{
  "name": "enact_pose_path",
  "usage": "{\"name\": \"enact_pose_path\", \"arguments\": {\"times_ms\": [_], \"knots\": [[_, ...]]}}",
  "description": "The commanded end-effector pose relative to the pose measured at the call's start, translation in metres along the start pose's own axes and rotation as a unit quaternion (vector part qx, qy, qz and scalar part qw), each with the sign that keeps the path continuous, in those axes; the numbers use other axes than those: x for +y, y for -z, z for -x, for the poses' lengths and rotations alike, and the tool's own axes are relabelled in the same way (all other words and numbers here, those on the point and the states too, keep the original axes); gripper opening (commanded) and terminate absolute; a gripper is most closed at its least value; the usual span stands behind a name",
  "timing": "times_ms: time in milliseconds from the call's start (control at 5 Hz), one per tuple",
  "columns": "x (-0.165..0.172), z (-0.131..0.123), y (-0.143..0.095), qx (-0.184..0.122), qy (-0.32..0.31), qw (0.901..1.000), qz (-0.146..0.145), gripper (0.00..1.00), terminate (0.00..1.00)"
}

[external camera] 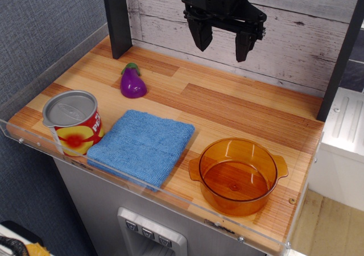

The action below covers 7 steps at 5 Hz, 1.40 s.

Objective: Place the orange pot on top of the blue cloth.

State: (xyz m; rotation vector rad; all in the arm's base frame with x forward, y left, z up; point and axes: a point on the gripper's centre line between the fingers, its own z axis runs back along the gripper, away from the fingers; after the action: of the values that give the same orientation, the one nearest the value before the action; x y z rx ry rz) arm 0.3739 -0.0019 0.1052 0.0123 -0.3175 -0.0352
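Note:
The orange pot (239, 175) is a see-through amber pot with two small side handles. It stands upright and empty on the wooden table at the front right. The blue cloth (142, 145) lies flat and folded just left of the pot, near the front edge. My gripper (223, 45) hangs high over the back of the table, well above and behind the pot. Its two black fingers are spread apart and hold nothing.
A red-and-yellow tin can (73, 122) with a grey lid stands at the front left. A purple toy eggplant (132, 82) lies behind the cloth. A clear plastic rim (142, 182) edges the table front and left side. Dark posts stand at the back corners.

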Motion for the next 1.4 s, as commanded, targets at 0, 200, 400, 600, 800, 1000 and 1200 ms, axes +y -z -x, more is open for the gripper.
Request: {"name": "enact_pose_path", "arguments": {"times_ms": [0, 200, 400, 600, 800, 1000, 1200], "knots": [[0.0, 0.0, 0.0, 0.0, 0.0, 1.0, 0.0, 1.0, 0.0], [-0.006, 0.022, -0.009, 0.018, 0.06, 0.9978, 0.021, 1.0, 0.0], [-0.008, 0.044, -0.023, 0.015, 0.13, 0.9903, 0.047, 1.0, 0.0], [-0.009, 0.065, -0.03, 0.034, 0.184, 0.9784, 0.088, 1.0, 0.0], [-0.019, 0.085, -0.024, 0.058, 0.236, 0.9664, 0.083, 1.0, 0.0], [-0.029, 0.097, -0.016, 0.056, 0.277, 0.9543, 0.099, 1.0, 0.0], [-0.039, 0.101, -0.006, 0.049, 0.308, 0.9465, 0.083, 1.0, 0.0]]}}
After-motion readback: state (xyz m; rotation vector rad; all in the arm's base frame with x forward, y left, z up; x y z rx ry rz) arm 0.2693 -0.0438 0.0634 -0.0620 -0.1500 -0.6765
